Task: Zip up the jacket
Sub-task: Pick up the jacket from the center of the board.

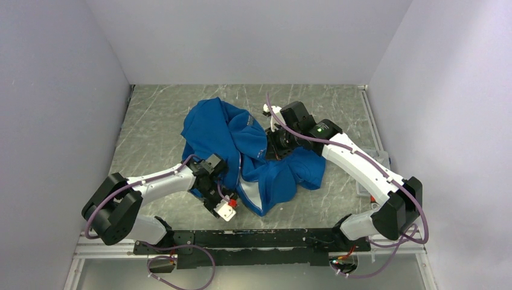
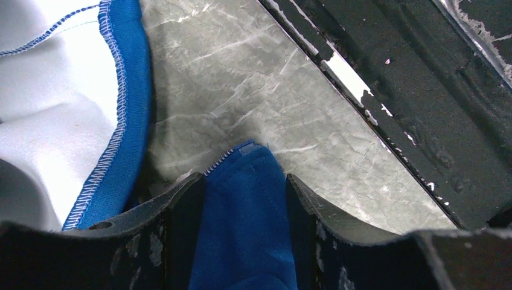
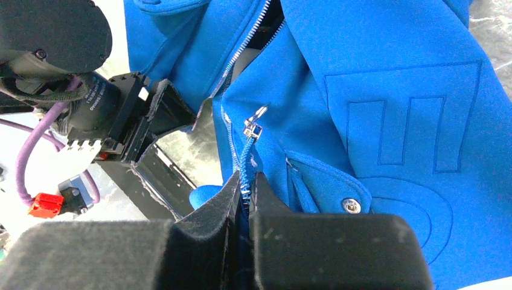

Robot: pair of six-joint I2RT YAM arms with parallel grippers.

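The jacket [image 1: 247, 151] lies crumpled in the middle of the grey marbled table [image 1: 157, 121], a little to the far side, with the blue outside mostly up and some pale lining showing at its near edge. In the right wrist view the front is partly open: the silvery zipper [image 3: 241, 160] runs up to a small metal slider [image 3: 253, 128], and above it the 2 sides separate. To the right of the zipper there is a pocket flap [image 3: 329, 187] with a metal snap. The right gripper [image 3: 246, 181] comes from the far right, and its 2 fingers are pressed together on the zipper line just below the slider, with almost no gap between them. The left gripper [image 2: 244, 181] is at the near left edge of the jacket. Its fingers are part open around a narrow fold of blue cloth with a stitched hem, and beside this the white lining is spread on the table. A black rail [image 1: 253, 238] runs along the near edge of the table.
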